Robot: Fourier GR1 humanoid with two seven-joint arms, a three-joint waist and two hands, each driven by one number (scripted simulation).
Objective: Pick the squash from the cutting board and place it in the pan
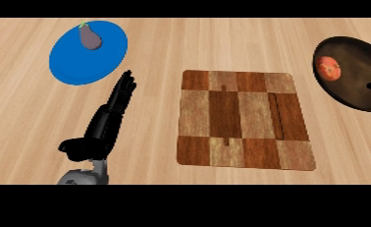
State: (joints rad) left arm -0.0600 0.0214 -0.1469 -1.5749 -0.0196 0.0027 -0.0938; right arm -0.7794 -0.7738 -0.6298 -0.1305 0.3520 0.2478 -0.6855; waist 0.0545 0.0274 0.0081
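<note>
Currently, head view: the cutting board (246, 120) sits mid-bench and carries nothing. The squash appears to be the orange-red round thing (330, 67) lying in the dark pan (346, 91) at the right edge, though it reads more like a tomato, so identity is uncertain. Left robot hand (112, 108) rests on the bench (181, 39) left of the board, fingers straight and released, grasping nothing. Right robot hand is not in view. A blue plate (87, 54) far left carries a purple eggplant (90, 38).

Risks: the left robot hand lies near the plate; a sweep outward could nudge it. The pan is cropped, so the item's seating is unconfirmed.

Hidden: the pan's right half and handle are cut off.
</note>
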